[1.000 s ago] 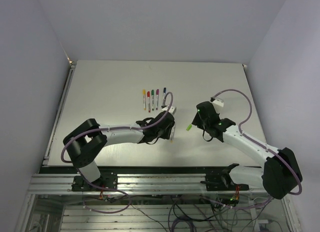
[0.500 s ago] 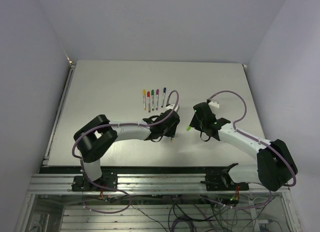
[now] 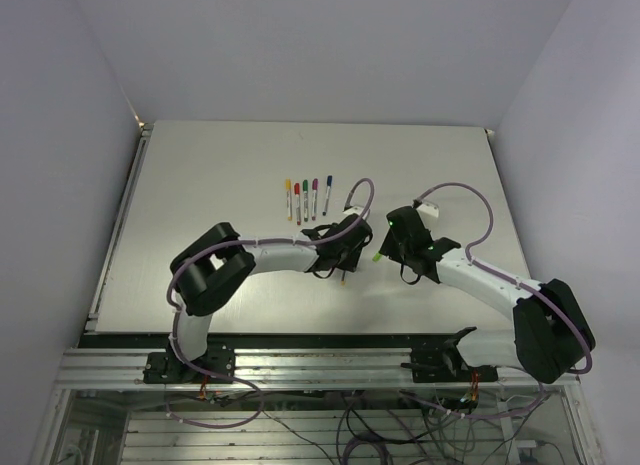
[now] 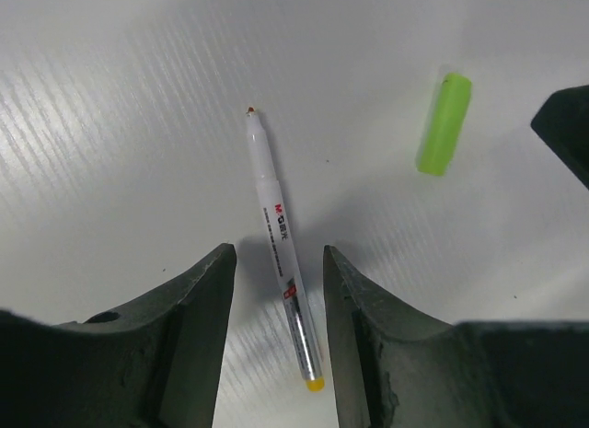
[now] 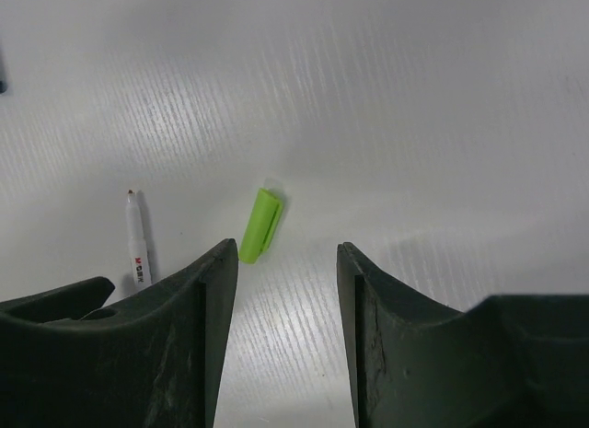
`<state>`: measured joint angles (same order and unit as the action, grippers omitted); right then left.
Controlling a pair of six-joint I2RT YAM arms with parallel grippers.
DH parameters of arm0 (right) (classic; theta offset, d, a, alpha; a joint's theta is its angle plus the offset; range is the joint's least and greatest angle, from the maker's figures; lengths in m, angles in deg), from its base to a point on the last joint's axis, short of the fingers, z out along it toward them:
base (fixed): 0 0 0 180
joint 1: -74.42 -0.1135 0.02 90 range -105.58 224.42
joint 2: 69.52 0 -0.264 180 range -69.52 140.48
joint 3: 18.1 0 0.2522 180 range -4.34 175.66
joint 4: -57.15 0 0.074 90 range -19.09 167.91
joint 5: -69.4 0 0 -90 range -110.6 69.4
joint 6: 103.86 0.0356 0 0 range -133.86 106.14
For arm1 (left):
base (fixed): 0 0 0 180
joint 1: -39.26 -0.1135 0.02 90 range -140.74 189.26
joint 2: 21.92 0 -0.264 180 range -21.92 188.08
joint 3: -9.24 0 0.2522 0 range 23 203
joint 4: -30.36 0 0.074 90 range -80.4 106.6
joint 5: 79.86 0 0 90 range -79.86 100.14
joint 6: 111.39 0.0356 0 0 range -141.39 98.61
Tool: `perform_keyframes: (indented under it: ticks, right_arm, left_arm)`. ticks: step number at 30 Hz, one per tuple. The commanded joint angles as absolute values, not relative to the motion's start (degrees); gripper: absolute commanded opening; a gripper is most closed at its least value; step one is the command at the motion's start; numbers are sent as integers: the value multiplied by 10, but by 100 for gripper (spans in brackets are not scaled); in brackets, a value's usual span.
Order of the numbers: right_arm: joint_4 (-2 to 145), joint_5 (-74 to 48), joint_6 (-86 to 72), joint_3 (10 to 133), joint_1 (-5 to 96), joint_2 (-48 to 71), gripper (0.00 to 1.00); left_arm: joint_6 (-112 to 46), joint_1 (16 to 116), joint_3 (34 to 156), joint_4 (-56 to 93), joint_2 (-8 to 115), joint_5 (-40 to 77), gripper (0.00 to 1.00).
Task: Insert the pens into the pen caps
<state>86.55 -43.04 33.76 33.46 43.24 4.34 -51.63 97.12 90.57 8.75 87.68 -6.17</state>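
Note:
An uncapped silvery pen [image 4: 281, 244] with a yellow end lies flat on the table between the jaws of my open left gripper [image 4: 276, 255], which do not touch it. The light green cap [image 4: 444, 124] lies apart from the pen, to its upper right. In the right wrist view the same cap [image 5: 260, 225] lies just ahead of the left finger of my open, empty right gripper [image 5: 285, 253], with the pen [image 5: 136, 239] further left. In the top view both grippers, left [image 3: 343, 257] and right [image 3: 390, 247], flank the cap [image 3: 377, 255].
Five capped pens [image 3: 307, 197] lie in a row behind the grippers, with yellow, red, green, magenta and blue caps. The white table [image 3: 200, 185] extends to raised edges left and right. A dark part of the right gripper [image 4: 566, 124] shows in the left wrist view.
My left arm has stretched further right, bringing its gripper closer to the green cap. My right gripper shifted slightly left, then held still.

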Motion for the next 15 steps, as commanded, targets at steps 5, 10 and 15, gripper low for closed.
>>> perform_keyframes:
  ticks: [5,10,15]
  right_arm:
    - [852,-434,341,315,434,32,46]
    - [853,-432,343,310,433,25,46]
    - [860,-431,349,306,434,19,46]
  left_arm:
    - [-489,974,985,-12,924,-68,50]
    - [-484,973,1005,-44,946,-58,49]
    - [-481,973,1017,-76,963,-45,39]
